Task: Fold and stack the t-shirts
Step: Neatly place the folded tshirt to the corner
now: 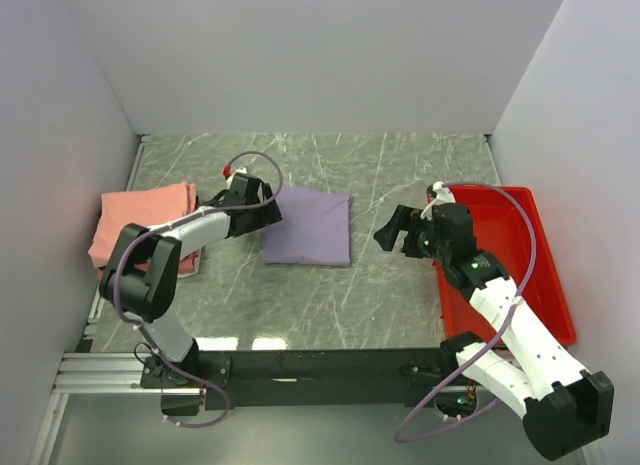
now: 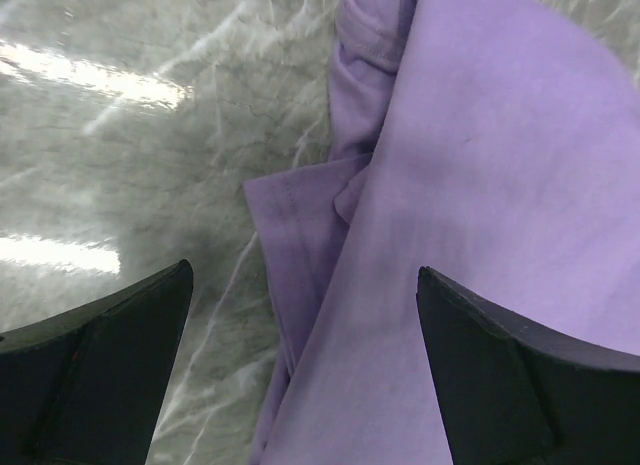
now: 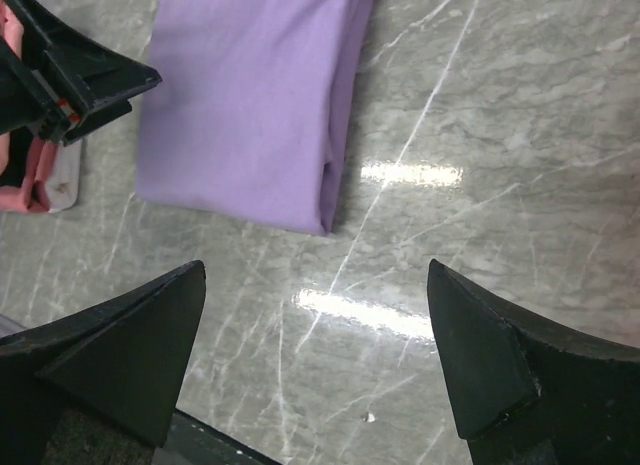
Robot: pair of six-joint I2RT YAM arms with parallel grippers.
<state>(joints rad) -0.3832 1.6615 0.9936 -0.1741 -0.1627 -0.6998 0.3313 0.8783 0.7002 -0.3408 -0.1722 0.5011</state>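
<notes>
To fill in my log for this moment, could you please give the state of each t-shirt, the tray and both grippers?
purple t-shirt: folded, flat at table centre.
pink t-shirts: folded, piled at left.
red tray: on the table, at right.
left gripper: open, above the purple t-shirt's edge.
right gripper: open, holding nothing.

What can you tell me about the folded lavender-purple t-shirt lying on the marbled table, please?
The pale lavender-purple cotton-looking t-shirt is folded into a near-square rectangle and lies flat near the middle of the grey-green marbled tabletop. Its top face is smooth; along its left edge stitched hems and layers bunch slightly. The black left gripper has its jaws open astride that edge, whether touching I cannot tell. The salmon-pink folded shirts sit apart to its left.
</notes>
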